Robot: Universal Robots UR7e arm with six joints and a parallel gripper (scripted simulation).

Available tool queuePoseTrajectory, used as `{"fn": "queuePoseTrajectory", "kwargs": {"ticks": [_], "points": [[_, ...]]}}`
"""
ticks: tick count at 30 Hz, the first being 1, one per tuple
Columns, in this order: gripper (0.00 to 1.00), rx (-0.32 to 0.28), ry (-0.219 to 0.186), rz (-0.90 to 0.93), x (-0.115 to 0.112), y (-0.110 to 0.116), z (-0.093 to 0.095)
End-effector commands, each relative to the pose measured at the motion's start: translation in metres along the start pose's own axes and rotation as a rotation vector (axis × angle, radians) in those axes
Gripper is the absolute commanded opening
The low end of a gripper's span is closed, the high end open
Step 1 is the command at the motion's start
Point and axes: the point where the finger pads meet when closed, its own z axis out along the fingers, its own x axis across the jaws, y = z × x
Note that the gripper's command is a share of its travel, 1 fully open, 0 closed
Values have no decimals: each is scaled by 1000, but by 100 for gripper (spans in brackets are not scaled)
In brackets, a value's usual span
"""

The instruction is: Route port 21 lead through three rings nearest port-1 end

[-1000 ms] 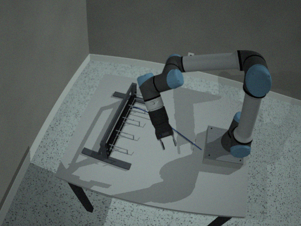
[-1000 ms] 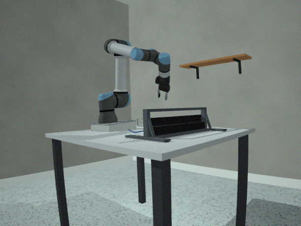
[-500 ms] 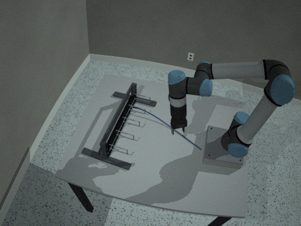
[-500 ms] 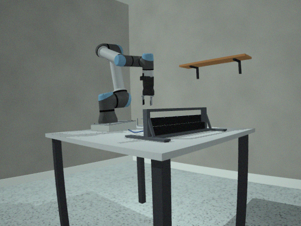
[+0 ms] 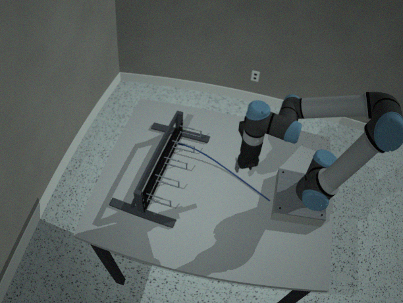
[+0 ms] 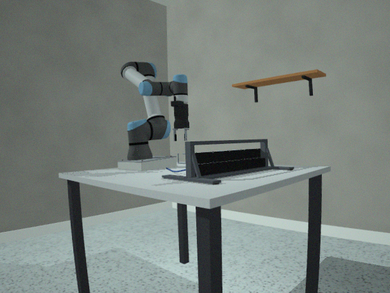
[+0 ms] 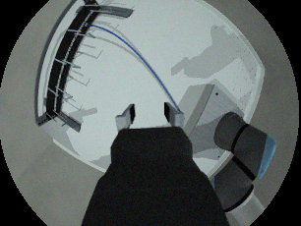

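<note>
I saw the blue lead [image 5: 224, 168] curve from the rack [image 5: 157, 165] toward the arm's base [image 5: 282, 207]; my gripper [image 5: 243, 168] hung spread apart, empty.

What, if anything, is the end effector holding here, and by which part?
Nothing is held. The end effector is open and hangs above the table beside the blue lead, whose free end lies on the table.

Open gripper [image 5: 243, 168] above blue lead [image 5: 227, 169], beside rack [image 5: 155, 161]

The rack [image 6: 189, 159] hides little of the lead [image 6: 176, 170]; port numbers unreadable.
</note>
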Motion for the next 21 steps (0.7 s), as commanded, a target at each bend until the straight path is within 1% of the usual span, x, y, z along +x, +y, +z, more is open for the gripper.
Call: {"fn": "queuePoseTrajectory", "kwargs": {"ticks": [1,4,5,21], "points": [[100,11,-6,-3,1,-2,0],[100,12,-6,-3,1,-3,0],[0,12,-6,-3,1,-3,0],[0,12,-6,-3,1,-3,0]]}}
